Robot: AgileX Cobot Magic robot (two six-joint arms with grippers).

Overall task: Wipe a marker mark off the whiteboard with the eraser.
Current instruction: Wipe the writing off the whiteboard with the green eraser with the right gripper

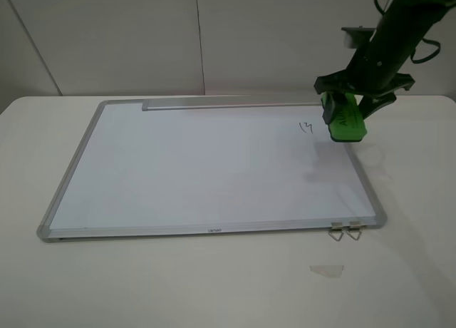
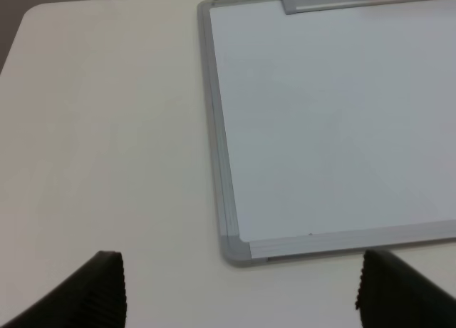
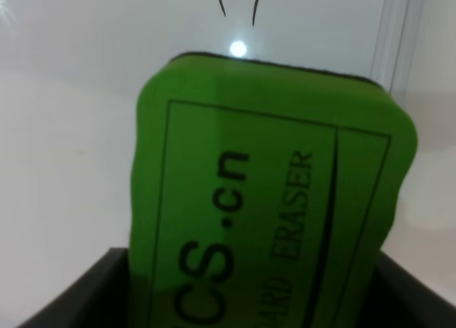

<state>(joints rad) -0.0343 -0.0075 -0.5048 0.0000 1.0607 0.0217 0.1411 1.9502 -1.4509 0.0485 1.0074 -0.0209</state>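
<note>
The whiteboard [image 1: 199,164] lies flat on the table, its grey tray strip [image 1: 228,105] along the far edge and two metal clips [image 1: 345,229] at the near right corner. A small black marker mark [image 1: 306,127] sits near the board's far right. My right gripper [image 1: 347,114] is shut on the green eraser [image 1: 345,120], held tilted in the air just right of the mark, above the board's right edge. The eraser [image 3: 263,192] fills the right wrist view, with the mark [image 3: 239,3] beyond it. My left gripper [image 2: 239,299] is open over the bare table near the board's corner [image 2: 235,246].
A small scrap of clear tape or film [image 1: 326,270] lies on the white table [image 1: 214,285] in front of the clips. A pale wall stands behind the table.
</note>
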